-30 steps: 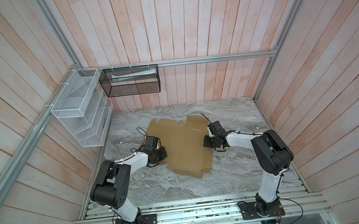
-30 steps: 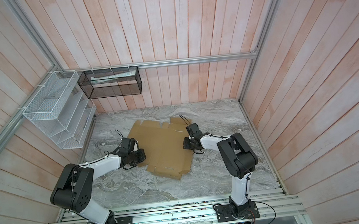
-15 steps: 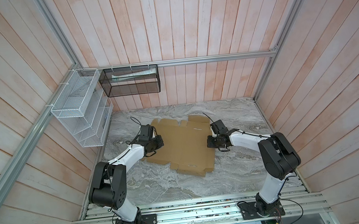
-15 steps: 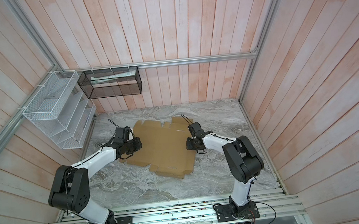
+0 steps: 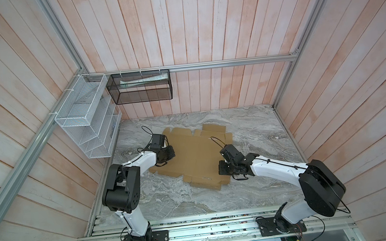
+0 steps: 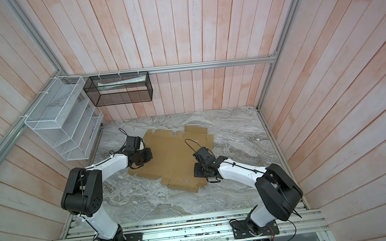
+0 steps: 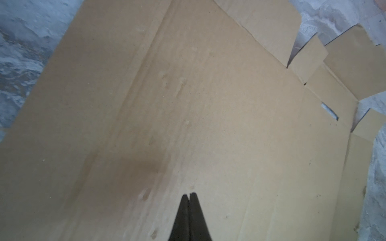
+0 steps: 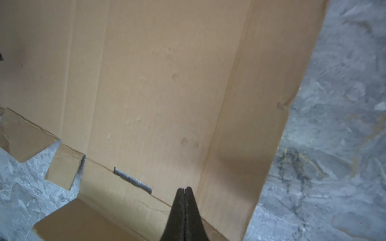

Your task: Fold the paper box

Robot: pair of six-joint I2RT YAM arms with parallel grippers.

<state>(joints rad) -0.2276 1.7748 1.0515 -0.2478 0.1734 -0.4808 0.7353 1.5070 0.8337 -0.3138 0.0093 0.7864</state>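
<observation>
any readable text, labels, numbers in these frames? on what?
No text can be read in any view.
paper box: plain tan cardboard, no print in the top or wrist views.
white packet in the black mesh basket: faint greyish print, too small and blurred to read.

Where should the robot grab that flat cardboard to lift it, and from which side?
Probably a small tab flap on the far edge of the paper box, coming from the back-wall side. The sheet lies flat, so its middle gives nothing to pinch. That tab seems raised, with a shadow beside it, leaving room to slip under.
</observation>
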